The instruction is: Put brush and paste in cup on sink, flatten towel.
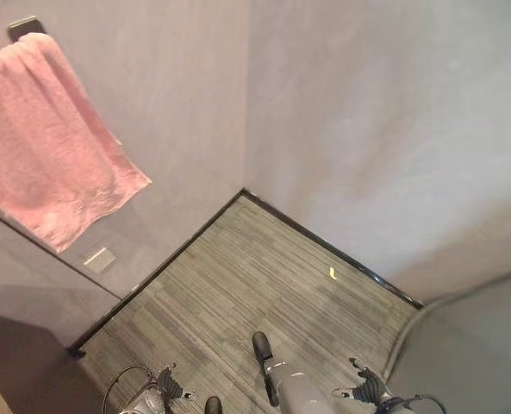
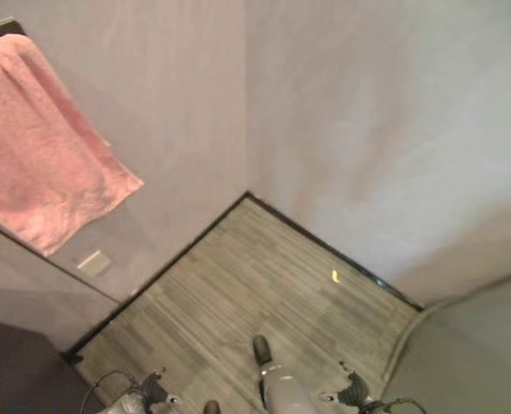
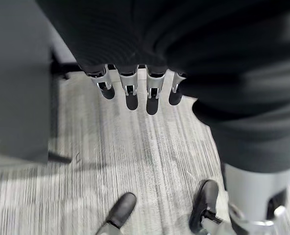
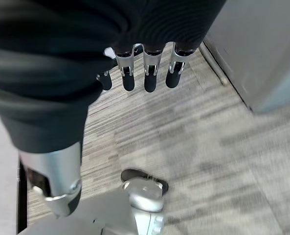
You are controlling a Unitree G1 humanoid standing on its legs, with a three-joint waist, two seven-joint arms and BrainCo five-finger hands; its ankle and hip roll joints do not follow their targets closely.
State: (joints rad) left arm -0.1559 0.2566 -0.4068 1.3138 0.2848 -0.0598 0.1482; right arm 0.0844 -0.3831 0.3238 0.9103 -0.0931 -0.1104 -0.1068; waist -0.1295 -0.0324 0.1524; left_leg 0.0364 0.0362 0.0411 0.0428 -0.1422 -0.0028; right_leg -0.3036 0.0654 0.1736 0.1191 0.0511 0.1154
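Note:
A pink towel [image 1: 48,147] hangs slanted from a dark holder [image 1: 24,28] high on the left wall, its lower edge running at an angle. My left hand [image 3: 130,90] hangs over the striped floor with its fingers straight and nothing in them. My right hand [image 4: 147,73] also hangs down over the floor, fingers relaxed and empty. Both hands are low and far below the towel.
Two grey walls meet in a corner ahead, with a dark baseboard [image 1: 324,241] along the floor. A white wall plate [image 1: 99,259] sits below the towel. A small yellow scrap [image 1: 331,272] lies on the floor. A grey cabinet side [image 3: 17,78] stands beside my left hand.

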